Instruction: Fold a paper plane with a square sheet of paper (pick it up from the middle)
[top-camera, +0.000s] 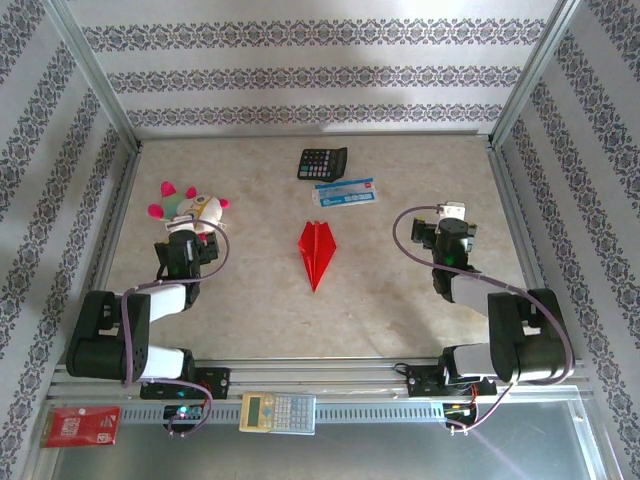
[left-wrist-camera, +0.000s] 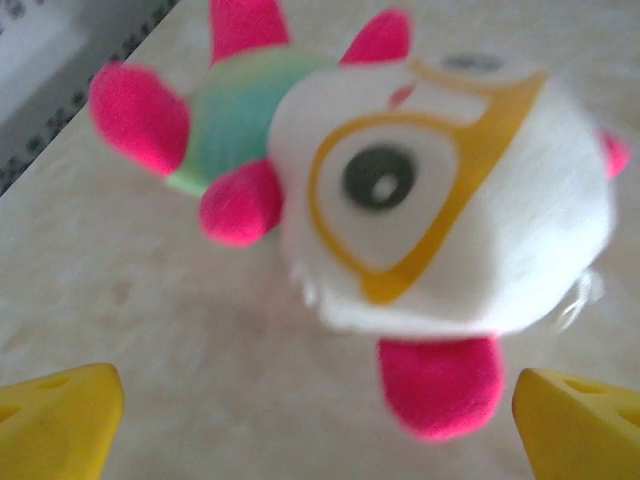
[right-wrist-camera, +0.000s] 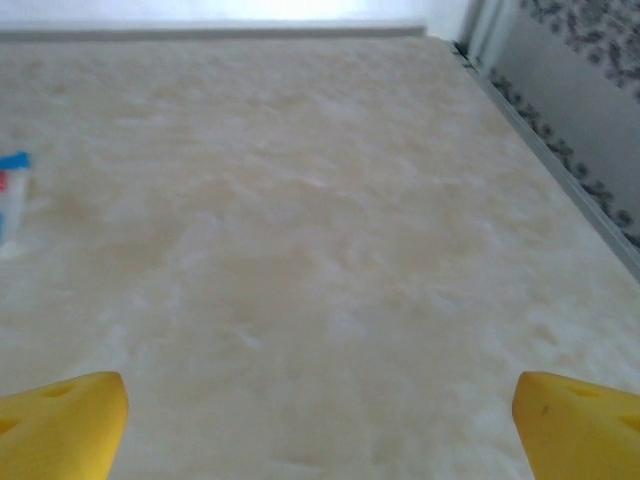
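The square sheet of paper lies folded as a narrow red paper plane (top-camera: 317, 252) in the middle of the table, its point toward the near edge. Neither gripper touches it. My left gripper (top-camera: 188, 238) is far to its left, open, with its yellow fingertips (left-wrist-camera: 60, 420) spread wide in front of a plush toy (left-wrist-camera: 430, 200) and nothing between them. My right gripper (top-camera: 450, 225) is far to the plane's right, open over bare table, its yellow fingertips (right-wrist-camera: 580, 425) wide apart.
The plush toy (top-camera: 190, 208) sits at the left. A black calculator (top-camera: 322, 162) and a blue-and-white packet (top-camera: 345, 192) lie behind the plane. A pale calculator (top-camera: 277, 411) and a red printed packet (top-camera: 82, 425) rest by the near rail. Patterned walls enclose the table.
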